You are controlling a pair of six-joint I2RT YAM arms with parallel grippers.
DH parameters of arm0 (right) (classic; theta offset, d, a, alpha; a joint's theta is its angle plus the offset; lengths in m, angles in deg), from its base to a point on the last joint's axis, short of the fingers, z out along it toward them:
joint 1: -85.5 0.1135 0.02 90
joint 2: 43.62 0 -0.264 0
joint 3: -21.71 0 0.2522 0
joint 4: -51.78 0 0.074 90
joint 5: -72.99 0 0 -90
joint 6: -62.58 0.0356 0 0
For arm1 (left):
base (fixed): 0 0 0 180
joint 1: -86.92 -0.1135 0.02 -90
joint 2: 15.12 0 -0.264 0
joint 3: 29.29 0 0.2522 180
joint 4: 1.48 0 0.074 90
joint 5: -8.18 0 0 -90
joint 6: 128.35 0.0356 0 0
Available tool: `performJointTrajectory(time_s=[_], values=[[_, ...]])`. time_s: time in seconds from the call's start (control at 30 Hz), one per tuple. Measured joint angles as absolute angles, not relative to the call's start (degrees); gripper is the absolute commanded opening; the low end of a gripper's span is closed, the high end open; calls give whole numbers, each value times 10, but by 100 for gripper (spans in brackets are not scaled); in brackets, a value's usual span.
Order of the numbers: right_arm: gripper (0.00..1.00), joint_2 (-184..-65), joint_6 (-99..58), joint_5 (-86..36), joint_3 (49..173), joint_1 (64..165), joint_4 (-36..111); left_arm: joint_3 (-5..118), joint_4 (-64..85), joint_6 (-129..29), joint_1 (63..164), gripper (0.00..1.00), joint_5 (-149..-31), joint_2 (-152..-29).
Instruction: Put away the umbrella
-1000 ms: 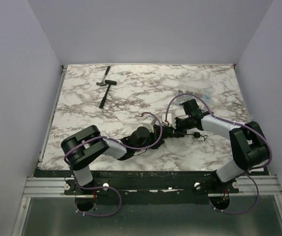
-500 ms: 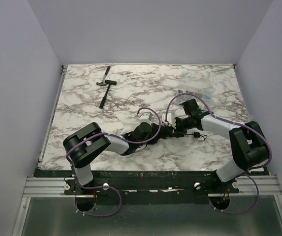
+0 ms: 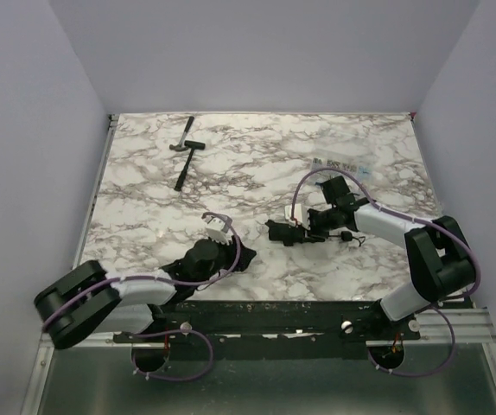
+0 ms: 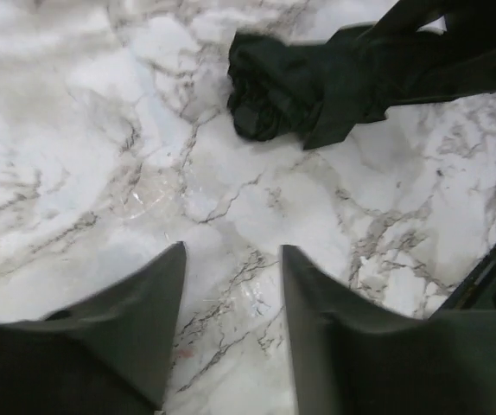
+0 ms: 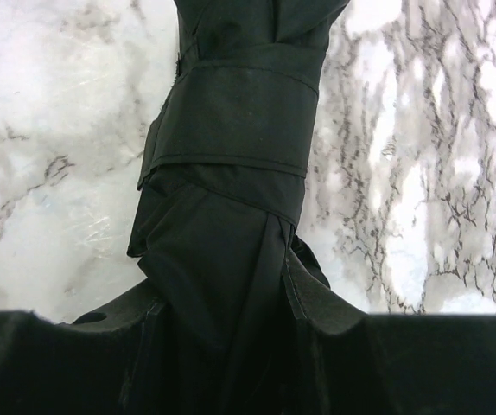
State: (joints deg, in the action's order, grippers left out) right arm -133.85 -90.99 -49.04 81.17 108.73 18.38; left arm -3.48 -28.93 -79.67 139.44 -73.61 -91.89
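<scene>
The umbrella (image 3: 284,232) is folded into a black bundle and lies on the marble table right of the middle. Its closing strap (image 5: 235,121) is wrapped around the fabric. My right gripper (image 3: 310,228) is shut on the umbrella, with fabric filling the space between its fingers (image 5: 321,307). The handle's wrist strap (image 3: 348,236) trails out beside that gripper. My left gripper (image 3: 229,258) stands open and apart from the umbrella, near the table's front edge. In the left wrist view only bare marble shows between its fingers (image 4: 166,285), and the umbrella's tip end (image 4: 270,86) lies ahead.
A black-handled hammer (image 3: 184,154) lies at the far left of the table (image 3: 257,164). A clear flat wrapper with print (image 3: 339,164) sits behind the right arm. Grey walls close in the table on three sides.
My left gripper was shut at the umbrella's end. It has opened, let go and pulled back toward the near left. The right gripper and the umbrella have barely moved.
</scene>
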Motion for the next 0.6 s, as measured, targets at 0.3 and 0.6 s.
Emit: performJointTrajectory(time_s=[0.3, 0.6], values=[[97, -1301, -961, -474, 798, 1113, 115, -52, -187, -696, 1380, 86, -707, -618], [100, -1208, -933, -452, 864, 1114, -23, -66, -128, -719, 1372, 75, -705, -606]])
